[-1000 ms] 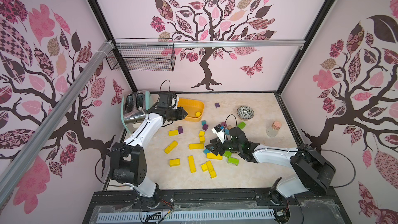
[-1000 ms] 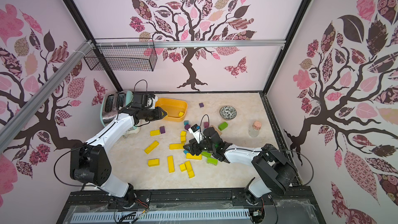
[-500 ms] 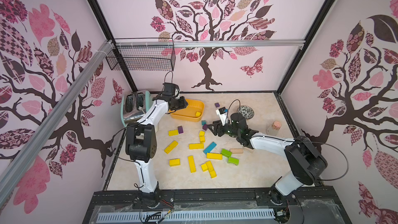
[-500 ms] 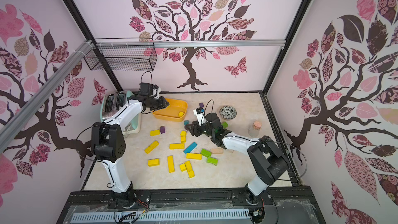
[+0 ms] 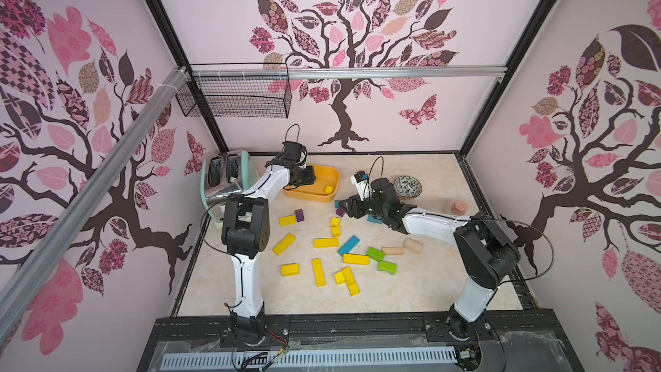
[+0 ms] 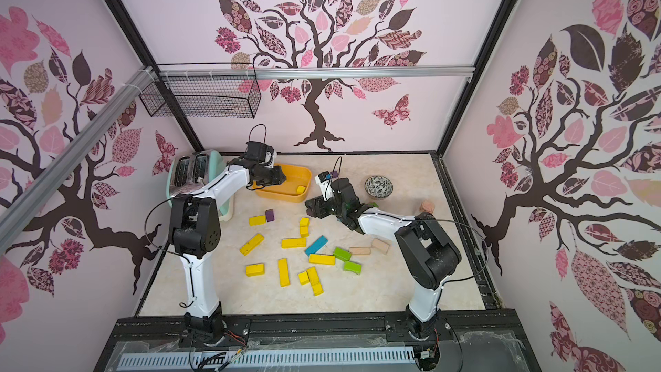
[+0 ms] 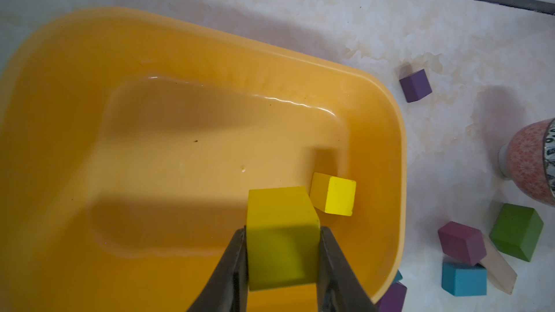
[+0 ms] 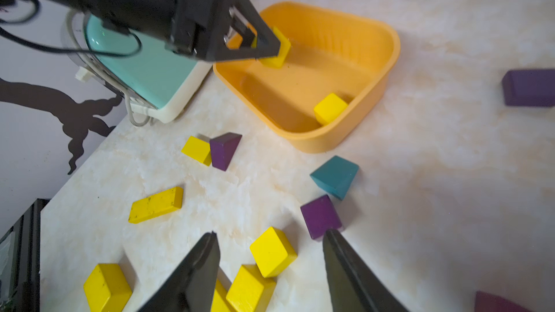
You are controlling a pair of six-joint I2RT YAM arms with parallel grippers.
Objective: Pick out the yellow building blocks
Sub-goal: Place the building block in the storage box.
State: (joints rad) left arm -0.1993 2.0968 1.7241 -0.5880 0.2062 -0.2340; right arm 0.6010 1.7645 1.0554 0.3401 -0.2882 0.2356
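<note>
Between the fingers [image 7: 237,253] of the left hand [image 7: 283,232], clamped across two flat side faces, sits a yellow cube [image 7: 280,211], held over the floor of the orange tub [image 7: 186,37]; just past the fingertips a second yellow cube [image 7: 333,195] already lies in the tub's corner. The right hand [image 8: 270,233] hangs low over the surface [image 8: 435,175] with its fingers [image 8: 198,265] apart; a loose cube [image 8: 272,252] lies just ahead of the gap, touched by neither, and a purple block [image 8: 320,216] sits close by one fingertip. More yellow blocks [image 5: 323,243], cubes and flat bars, lie scattered behind that hand, toward the arm bases.

They look like painted wood: rigid, light, square-edged, with a matt coat showing small scuffs. I judge they will neither crush nor bend, and the paint should give fair friction. The best hold is across two parallel faces, near the middle on a bar so it does not swing; a pinch on corners would likely twist it out. The tub is smooth, glossy plastic with rounded corners and sloping walls; the surface is pale, marble-patterned and hard, so a dropped cube may bounce.
</note>
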